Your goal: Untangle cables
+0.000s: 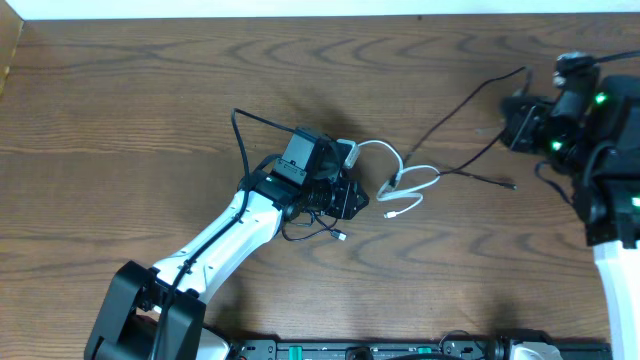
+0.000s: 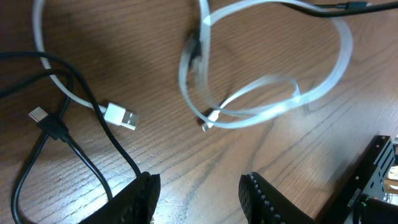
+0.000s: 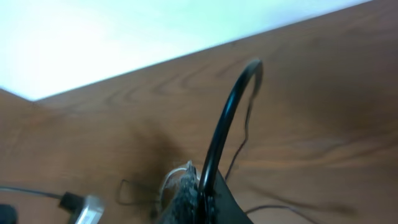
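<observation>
Left fingers (image 2: 140, 199) apart, empty; thin white looped cord (image 2: 273, 112) at their 12 o'clock on brown wooden counter (image 1: 150, 80). Right fingers (image 3: 183, 198) clamped on thin black cord (image 3: 222, 124).

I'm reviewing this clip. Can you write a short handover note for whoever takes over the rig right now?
Left gripper: open and empty, low over the table, next to the white cable loops.
Right gripper: shut on the black cable, which arcs up from its fingers.
The white cable lies looped mid-table, with its USB plug free.
Done: the black cable is gripped and stretches toward the right side.
Left: the black cable crosses the white loops, so the two are not separated yet.
</observation>
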You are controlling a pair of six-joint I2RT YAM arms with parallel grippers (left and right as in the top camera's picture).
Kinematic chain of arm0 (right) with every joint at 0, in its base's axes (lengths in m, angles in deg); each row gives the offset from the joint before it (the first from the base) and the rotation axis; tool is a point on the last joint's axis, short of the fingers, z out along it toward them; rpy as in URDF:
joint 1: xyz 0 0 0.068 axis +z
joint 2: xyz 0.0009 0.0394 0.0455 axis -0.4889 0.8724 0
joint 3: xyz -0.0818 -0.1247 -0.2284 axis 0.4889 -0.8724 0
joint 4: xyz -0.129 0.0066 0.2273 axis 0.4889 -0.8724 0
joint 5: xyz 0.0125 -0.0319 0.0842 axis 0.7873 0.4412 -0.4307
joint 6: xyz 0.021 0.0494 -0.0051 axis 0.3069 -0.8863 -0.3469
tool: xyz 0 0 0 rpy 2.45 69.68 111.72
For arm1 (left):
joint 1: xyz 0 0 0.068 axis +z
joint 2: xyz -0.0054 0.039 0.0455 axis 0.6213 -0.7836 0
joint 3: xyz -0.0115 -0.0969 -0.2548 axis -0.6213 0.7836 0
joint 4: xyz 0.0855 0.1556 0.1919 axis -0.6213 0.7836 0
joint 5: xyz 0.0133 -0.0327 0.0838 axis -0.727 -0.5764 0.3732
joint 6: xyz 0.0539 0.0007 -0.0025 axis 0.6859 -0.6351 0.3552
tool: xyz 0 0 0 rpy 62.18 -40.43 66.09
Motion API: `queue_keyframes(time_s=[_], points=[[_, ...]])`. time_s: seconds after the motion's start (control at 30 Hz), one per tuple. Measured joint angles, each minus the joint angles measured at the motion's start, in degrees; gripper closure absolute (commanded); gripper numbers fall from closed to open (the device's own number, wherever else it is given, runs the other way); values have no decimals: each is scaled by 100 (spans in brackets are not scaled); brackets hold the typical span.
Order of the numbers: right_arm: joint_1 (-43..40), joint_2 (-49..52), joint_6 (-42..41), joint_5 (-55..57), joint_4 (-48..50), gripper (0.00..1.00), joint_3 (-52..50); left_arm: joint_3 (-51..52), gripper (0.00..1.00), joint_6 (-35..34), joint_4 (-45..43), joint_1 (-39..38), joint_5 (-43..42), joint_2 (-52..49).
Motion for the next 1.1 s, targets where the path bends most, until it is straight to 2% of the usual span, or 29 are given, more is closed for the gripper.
queue_keyframes(time_s=[0.27,0.5,0.6,0.73,0.9,1.0,1.1], points=[[-7,0,525,702,295,99,962,0,54,0,2,0,17,0],[-66,-17,-173,730,669,99,1088,0,54,0,0,0,17,0],[-39,9,-417,363,527,99,1091,0,53,0,-2,0,22,0],[83,133,-546,-476,271,99,1093,0,44,9,-79,0,42,0],[203,367,-422,-1731,192,99,1093,0,43,-2,-374,0,57,0],[229,409,-282,-1897,168,99,1093,0,43,-2,-428,0,57,0],[229,409,-216,-1593,107,99,1093,0,43,-2,-413,0,57,0]])
